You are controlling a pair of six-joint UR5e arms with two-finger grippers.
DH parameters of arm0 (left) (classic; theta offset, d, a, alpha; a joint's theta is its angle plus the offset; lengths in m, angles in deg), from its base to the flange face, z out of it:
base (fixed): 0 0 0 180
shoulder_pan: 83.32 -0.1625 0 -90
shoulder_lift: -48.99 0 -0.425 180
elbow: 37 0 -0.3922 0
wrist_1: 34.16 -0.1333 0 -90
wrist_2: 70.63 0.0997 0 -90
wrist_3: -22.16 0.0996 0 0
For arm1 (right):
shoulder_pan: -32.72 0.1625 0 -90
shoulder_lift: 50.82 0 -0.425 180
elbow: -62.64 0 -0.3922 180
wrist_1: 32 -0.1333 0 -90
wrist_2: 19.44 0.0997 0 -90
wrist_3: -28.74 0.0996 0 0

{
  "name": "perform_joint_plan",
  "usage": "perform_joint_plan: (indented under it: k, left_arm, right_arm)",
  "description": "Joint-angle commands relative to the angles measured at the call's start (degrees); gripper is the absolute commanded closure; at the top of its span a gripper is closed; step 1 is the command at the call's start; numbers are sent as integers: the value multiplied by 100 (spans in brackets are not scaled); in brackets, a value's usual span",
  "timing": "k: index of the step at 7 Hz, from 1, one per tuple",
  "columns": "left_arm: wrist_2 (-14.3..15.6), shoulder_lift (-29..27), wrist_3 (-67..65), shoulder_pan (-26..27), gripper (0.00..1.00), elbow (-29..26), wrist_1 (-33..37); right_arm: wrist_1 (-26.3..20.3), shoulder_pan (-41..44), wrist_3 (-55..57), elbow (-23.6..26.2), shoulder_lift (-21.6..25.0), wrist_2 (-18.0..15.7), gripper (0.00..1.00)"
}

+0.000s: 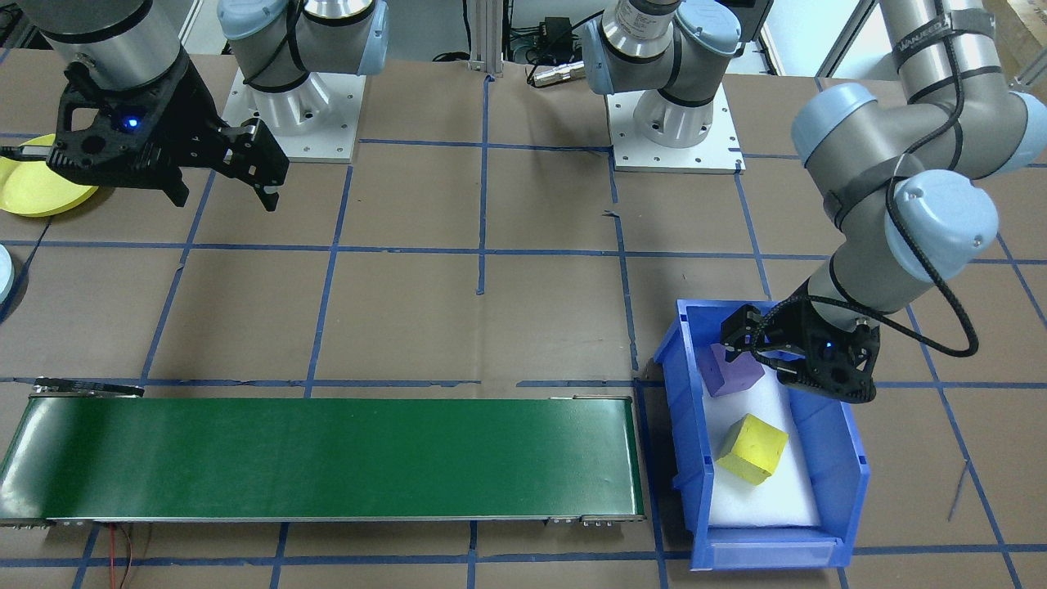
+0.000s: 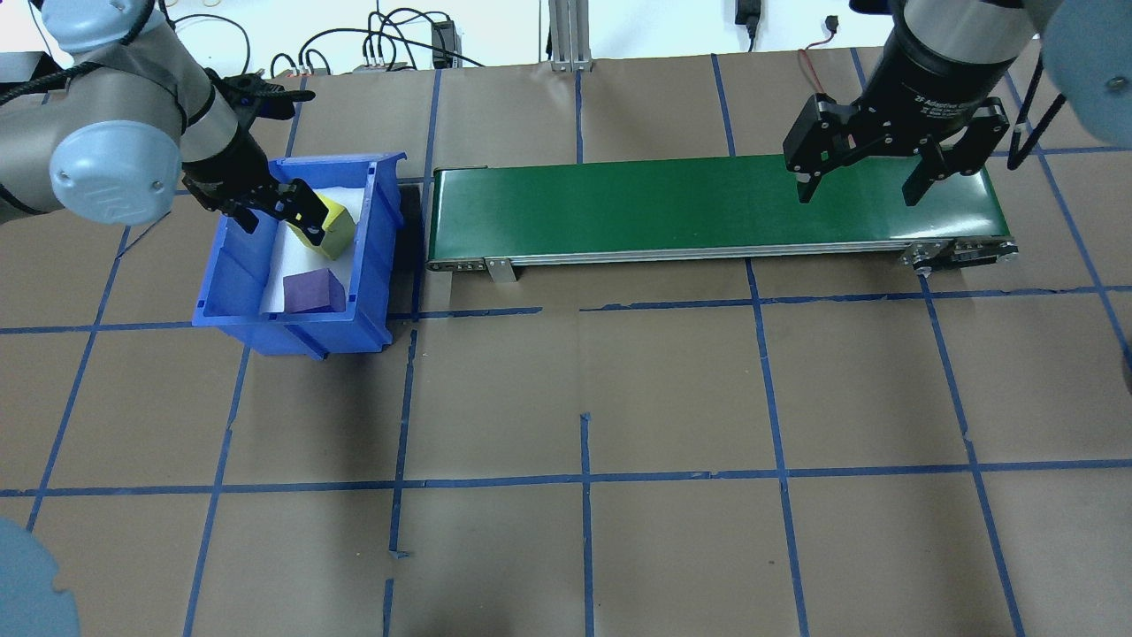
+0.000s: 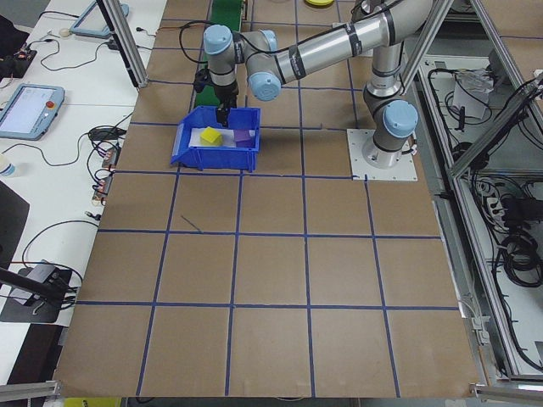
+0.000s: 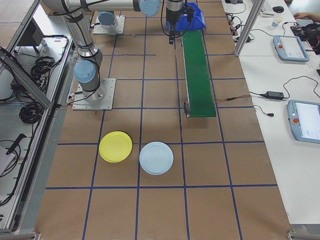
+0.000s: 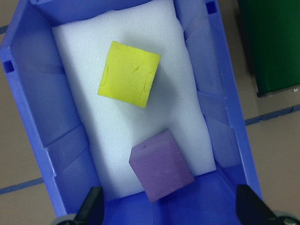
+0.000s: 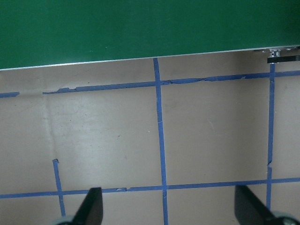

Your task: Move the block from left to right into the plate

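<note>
The purple foam block lies on the white foam liner inside the blue plastic bin, at the end of the bin nearer the robot, with the yellow foam block a little apart from it toward the bin's far end; both sit skewed to the bin's walls. The bin stands on the brown paper-covered table at the robot's left, just beside the left end of the long green conveyor belt. The left gripper hangs over the bin above the purple block, its two black fingers spread wide and holding nothing, as its wrist camera shows both fingertips apart with the blocks between them below. The right gripper hovers over the bare table on the robot's side of the belt, jaws likewise spread and empty. A round yellow plate and a round pale blue plate lie side by side on the table at the robot's right, well apart from the belt's end.
</note>
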Motion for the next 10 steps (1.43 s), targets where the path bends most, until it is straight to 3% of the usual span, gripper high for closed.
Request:
perform_joint_plan:
  k: [1,7,10]
  left_arm:
    - [33,-333,-8,-121,0,78,-63]
    - [-20,-449,-1227,-201,0,333,-54]
    - [-231,-466,-1528,-201,0,394,-45]
  right_arm:
    - [0,3,0,-9,1,-8,0]
    - [0,-15,0,0,-8,-43,0]
    - [0,-15,0,-9,-8,-52,0]
